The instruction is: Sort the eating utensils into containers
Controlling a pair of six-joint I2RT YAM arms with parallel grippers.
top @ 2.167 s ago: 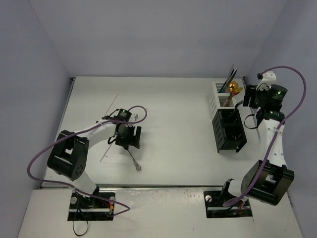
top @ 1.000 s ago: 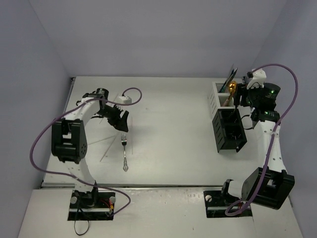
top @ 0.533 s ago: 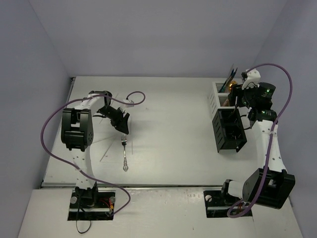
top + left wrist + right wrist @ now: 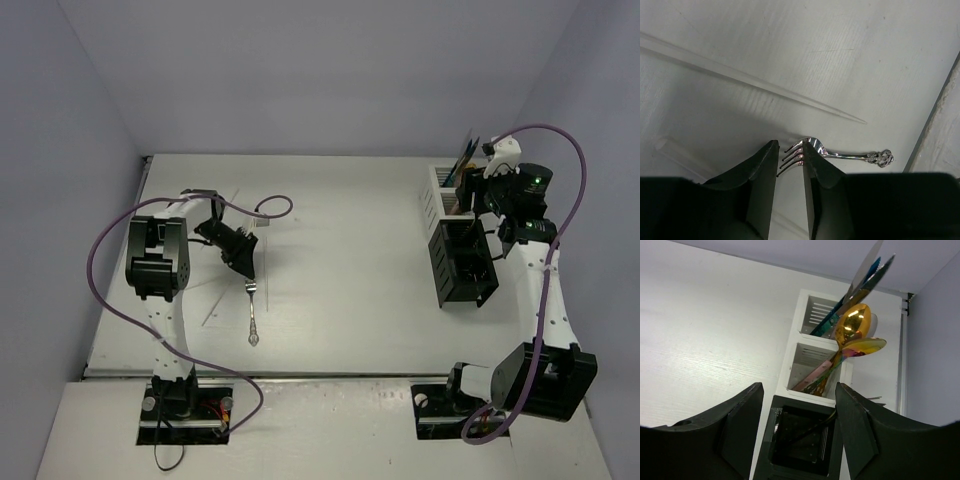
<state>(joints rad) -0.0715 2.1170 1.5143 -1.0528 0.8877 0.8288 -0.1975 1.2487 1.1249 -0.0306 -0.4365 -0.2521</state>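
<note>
Lying flat, silver fork (image 4: 840, 153) tines between parted left fingers (image 4: 760, 175).

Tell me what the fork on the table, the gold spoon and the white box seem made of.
Fork: likely polished silver-coloured metal; mirror glints, ornate handle end. Gold spoon: probably metal with glossy gold finish; sharp bright highlight. White box: matte, slotted walls; plastic or painted metal, unclear.

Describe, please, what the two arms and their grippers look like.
Both the left arm and the right arm have white links between chunky black joint housings, and a purple cable loops along each. A green light glows near the right wrist. The left gripper and the right gripper have broad matte black fingers, tapering at the tips.
</note>
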